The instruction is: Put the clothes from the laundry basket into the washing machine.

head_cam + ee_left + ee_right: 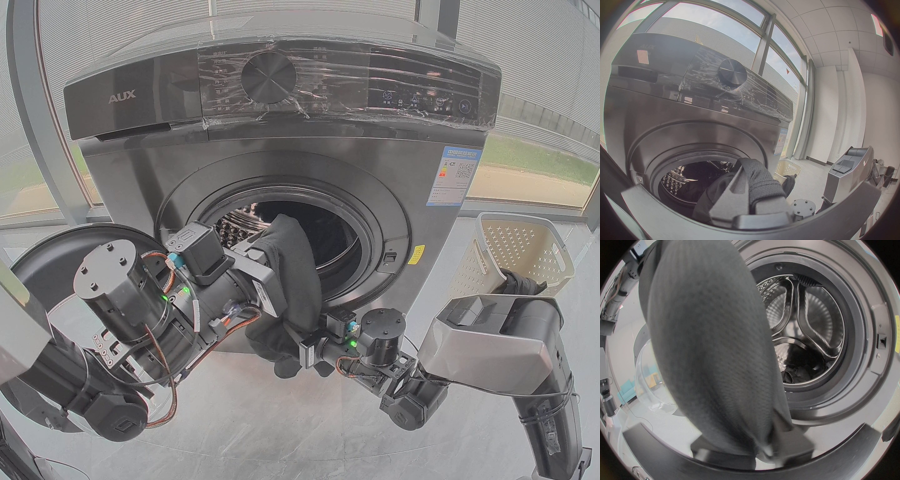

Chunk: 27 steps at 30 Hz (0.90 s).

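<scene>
While the washing machine stood with its door swung open at the left of the frame, a dark mesh garment hung across the middle of the drum mouth. The left hand was clenched on its upper end. The right hand sat at its lower end, below centre; whether it gripped could not be told. More dark clothing lay inside the drum. At the right, the laundry basket held another dark piece.
</scene>
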Tool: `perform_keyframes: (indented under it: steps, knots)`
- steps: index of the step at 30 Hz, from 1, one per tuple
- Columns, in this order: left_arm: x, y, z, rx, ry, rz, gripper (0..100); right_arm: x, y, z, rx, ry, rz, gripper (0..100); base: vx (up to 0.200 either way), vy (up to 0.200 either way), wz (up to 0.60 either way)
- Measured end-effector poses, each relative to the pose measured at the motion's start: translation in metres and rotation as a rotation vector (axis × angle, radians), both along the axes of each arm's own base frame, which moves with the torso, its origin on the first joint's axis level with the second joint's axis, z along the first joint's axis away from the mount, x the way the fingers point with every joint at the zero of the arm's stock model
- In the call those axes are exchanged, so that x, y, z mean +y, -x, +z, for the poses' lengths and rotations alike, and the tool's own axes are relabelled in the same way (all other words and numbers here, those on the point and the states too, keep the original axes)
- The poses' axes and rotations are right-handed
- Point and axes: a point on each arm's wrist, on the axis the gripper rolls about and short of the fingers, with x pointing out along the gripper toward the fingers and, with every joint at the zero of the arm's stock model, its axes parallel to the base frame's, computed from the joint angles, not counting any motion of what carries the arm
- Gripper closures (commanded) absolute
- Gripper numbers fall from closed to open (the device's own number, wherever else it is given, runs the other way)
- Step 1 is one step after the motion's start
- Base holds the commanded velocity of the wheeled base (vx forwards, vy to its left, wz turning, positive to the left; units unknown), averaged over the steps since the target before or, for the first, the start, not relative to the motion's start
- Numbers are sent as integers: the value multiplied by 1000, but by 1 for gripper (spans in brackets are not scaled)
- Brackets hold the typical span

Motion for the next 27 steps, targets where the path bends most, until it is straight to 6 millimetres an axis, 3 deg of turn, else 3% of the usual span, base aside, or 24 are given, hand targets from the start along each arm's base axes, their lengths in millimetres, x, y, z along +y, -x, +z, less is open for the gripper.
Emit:
perform_keyframes:
  steps: [5,9,18,22,23,27]
  knots:
    - [5,-4,-1,1,-1,21,100,-4,8,-3,25,15,3,100,0,0,0]
    - [14,-4,-11,35,-30,40,100,-13,5,8,18,4,-36,100,0,0,0]
    - [40,9,-64,214,-193,46,100,-29,-1,41,-31,-39,-99,100,0,0,0]
    - [45,6,-86,262,-250,61,100,-28,3,49,-41,-48,-97,100,0,0,0]
    - [46,5,-91,271,-265,67,0,-28,4,50,-42,-50,-94,100,0,0,0]
    - [51,1,-109,317,-316,79,0,-25,8,54,-45,-55,-85,100,0,0,0]
